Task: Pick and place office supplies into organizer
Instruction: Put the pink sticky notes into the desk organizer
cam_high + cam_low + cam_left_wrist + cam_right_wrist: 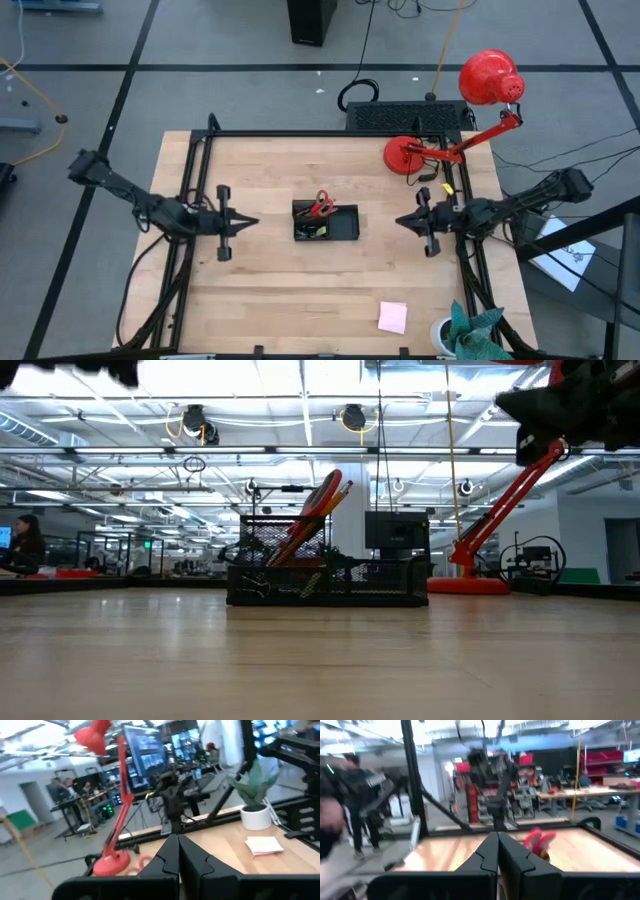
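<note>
- Organizer, the small low black mesh tray (326, 222), sits at the middle of the pale wooden worktop (280, 290), between the two arms; red-handled scissors (320, 206) stand in its far compartment, leaning, and an orange pencil (322, 512) leans with them in the low view
- one supply remains outside that we can see: the pink square sticky-note pad (392, 317), lying flat near the front edge on the right side, just beside a white pot with a green plant (470, 330)
- we judge the task nearly done, with the pad as the piece still to fetch; to do it well we would use the nearer right arm, open the jaws wide first, come down over one edge of the pad, and pinch across its thickness without sliding it toward the plant
- left gripper (247, 222) hovers level, left of the tray and pointing at it; jaws pressed fully together, holding nothing
- right gripper (400, 221) mirrors it from the right, near the base of the red desk lamp (408, 155); jaws likewise closed and empty
</note>
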